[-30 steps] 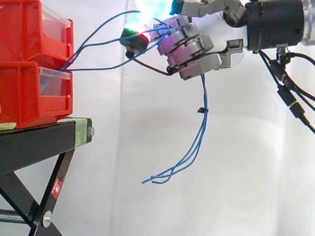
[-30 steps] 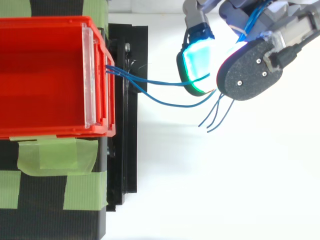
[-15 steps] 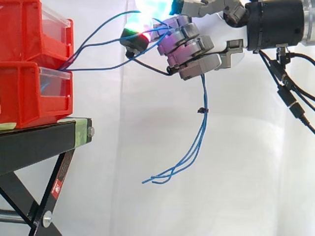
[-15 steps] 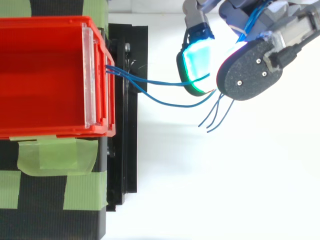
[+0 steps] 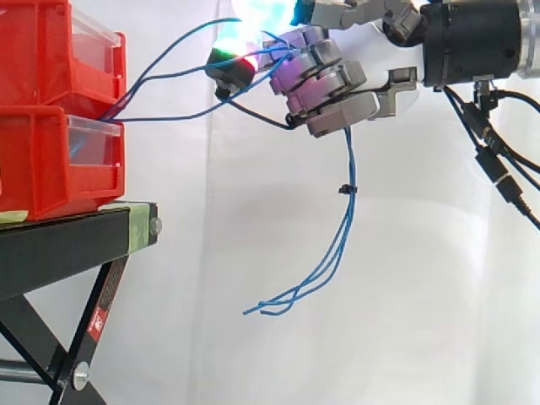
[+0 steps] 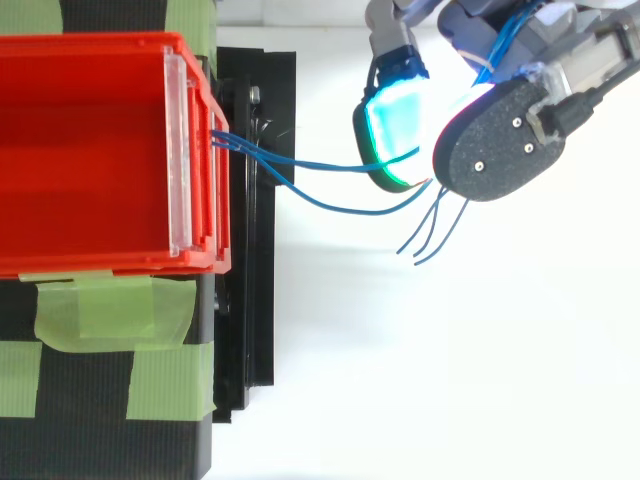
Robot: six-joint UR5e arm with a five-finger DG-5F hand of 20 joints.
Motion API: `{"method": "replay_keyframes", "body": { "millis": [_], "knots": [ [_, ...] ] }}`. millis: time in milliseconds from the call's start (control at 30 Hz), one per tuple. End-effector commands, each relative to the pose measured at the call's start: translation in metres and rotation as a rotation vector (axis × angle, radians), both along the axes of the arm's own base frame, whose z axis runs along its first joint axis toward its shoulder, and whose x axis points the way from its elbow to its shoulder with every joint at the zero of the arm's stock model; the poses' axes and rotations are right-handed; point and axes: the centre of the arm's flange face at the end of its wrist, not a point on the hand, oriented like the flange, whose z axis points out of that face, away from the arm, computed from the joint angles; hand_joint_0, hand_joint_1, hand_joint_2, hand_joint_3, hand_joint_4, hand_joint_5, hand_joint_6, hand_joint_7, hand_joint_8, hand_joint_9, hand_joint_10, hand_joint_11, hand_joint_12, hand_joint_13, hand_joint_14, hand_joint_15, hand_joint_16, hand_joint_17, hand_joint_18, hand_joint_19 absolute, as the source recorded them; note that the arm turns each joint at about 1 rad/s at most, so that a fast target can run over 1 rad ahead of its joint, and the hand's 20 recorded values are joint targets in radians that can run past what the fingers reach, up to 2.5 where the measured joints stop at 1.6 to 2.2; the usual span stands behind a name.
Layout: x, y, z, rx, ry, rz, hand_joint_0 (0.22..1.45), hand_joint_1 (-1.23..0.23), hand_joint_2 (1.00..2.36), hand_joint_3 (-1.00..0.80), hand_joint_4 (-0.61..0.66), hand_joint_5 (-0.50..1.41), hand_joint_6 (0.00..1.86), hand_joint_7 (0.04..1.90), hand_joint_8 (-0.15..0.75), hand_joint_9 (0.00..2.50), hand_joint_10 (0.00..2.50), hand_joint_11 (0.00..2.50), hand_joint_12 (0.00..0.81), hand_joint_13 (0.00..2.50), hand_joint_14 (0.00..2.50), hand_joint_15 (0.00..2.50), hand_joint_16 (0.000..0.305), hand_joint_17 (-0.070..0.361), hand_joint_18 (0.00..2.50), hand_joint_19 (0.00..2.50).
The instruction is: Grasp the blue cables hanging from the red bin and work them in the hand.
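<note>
- black stand (image 5: 67, 245) — carries two stacked red bins (image 5: 42, 160); the upper bin's floor looks bare from above.
- hand (image 5: 329, 84) — fingers curled round the blue cables (image 5: 346, 228), apart from the bins.
- cables: they run from the bins' front into the hand, loose ends hanging below.

Grasp judged done; working them remains.

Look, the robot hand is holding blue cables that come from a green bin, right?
Not quite. The bin is red, not green. The side view shows the hand curled round the blue cables that come from it.
</note>
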Motion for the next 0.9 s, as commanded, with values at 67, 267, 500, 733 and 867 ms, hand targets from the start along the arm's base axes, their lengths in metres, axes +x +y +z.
{"method": "replay_keyframes", "body": {
  "millis": [67,267,500,733,867],
  "knots": [
    [-0.0002,0.0,-0.0006,0.0,0.001,0.0,0.9,-0.66,1.02,-0.41,0.13,0.32,0.85,1.27,0.312,0.69,2.5,2.5,0.411,0.98,2.5,1.45,0.051,0.114,1.4,1.55],
    [0.0001,0.0,0.0002,0.0,0.0,0.0,0.9,-0.66,1.02,-0.41,0.13,0.32,0.85,1.28,0.31,0.69,2.5,2.5,0.406,0.98,2.5,1.45,0.05,0.113,1.4,1.55],
    [-0.0002,0.0,-0.0006,0.0,0.001,0.0,0.9,-0.66,1.02,-0.41,0.13,0.32,0.85,1.28,0.313,0.69,2.5,2.5,0.408,0.98,2.5,1.45,0.051,0.114,1.39,1.56],
    [-0.0002,0.0,-0.0006,0.0,0.001,0.0,0.9,-0.66,1.02,-0.41,0.13,0.32,0.86,1.27,0.312,0.69,2.5,2.5,0.406,0.98,2.5,1.44,0.051,0.114,1.4,1.56],
    [-0.0002,0.0,-0.0006,0.0,0.001,0.0,0.9,-0.66,1.02,-0.41,0.13,0.32,0.86,1.27,0.31,0.69,2.5,2.5,0.406,0.98,2.5,1.44,0.051,0.114,1.4,1.56]
  ]
}}
